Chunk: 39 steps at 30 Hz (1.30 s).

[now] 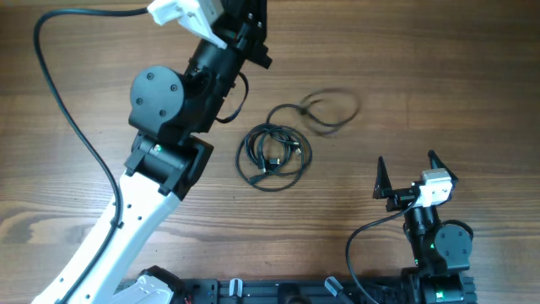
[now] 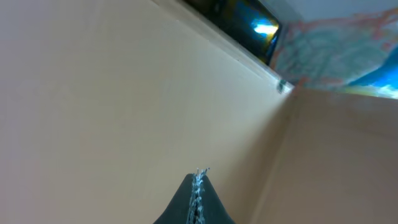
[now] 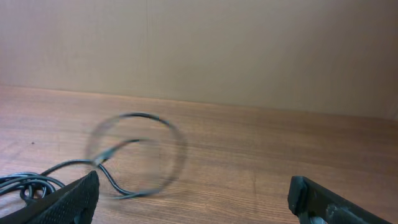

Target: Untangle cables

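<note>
The cables lie on the wooden table [image 1: 439, 76] in two parts. One is a tight black coil [image 1: 272, 154] at the middle. From it a single cord runs up right into a loose loop [image 1: 331, 110], which is motion-blurred. In the right wrist view that blurred loop [image 3: 137, 155] lies ahead and to the left, with the coil [image 3: 18, 183] at the left edge. My right gripper [image 1: 408, 162] stands open at the lower right, apart from the cables, with nothing between its fingers [image 3: 68, 202]. My left gripper [image 2: 198, 180] is shut on nothing and faces a beige wall.
The left arm [image 1: 169, 101] stretches from the bottom left to the top edge, just left of the coil. Its thick black wire [image 1: 63, 101] arcs over the table's left part. A beige wall [image 3: 249, 50] stands behind the table. The right arm's base [image 1: 439, 253] sits at the bottom right.
</note>
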Tool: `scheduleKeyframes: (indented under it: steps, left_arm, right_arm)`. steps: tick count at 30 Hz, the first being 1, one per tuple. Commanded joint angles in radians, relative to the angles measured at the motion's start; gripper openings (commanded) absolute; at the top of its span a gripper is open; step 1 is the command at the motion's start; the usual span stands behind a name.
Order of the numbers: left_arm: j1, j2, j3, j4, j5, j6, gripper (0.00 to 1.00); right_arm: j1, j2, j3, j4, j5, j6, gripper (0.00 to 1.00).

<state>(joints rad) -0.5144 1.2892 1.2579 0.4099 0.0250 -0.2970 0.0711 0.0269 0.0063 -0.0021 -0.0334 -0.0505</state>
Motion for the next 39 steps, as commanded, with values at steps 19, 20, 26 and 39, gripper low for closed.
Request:
scheduleKeyframes:
  steps: [19, 20, 26, 39]
  left_arm:
    - [0.008, 0.441, 0.007, -0.758, 0.007, 0.028, 0.80]
    - [0.008, 0.460, 0.007, -0.750, 0.007, 0.028, 0.81]
    - [0.009, 0.566, 0.007, -0.788, 0.007, 0.028, 0.84]
    - [0.109, 0.214, 0.008, -1.151, 0.064, -0.183, 1.00]
  right_arm:
    - [-0.005, -0.003, -0.001, 0.003, -0.012, -0.002, 1.00]
    - [-0.005, -0.003, -0.001, 0.003, -0.012, -0.002, 1.00]
    - [-0.005, -0.003, -0.001, 0.003, -0.012, -0.002, 1.00]
    - [-0.005, -0.003, -0.001, 0.003, -0.012, -0.002, 1.00]
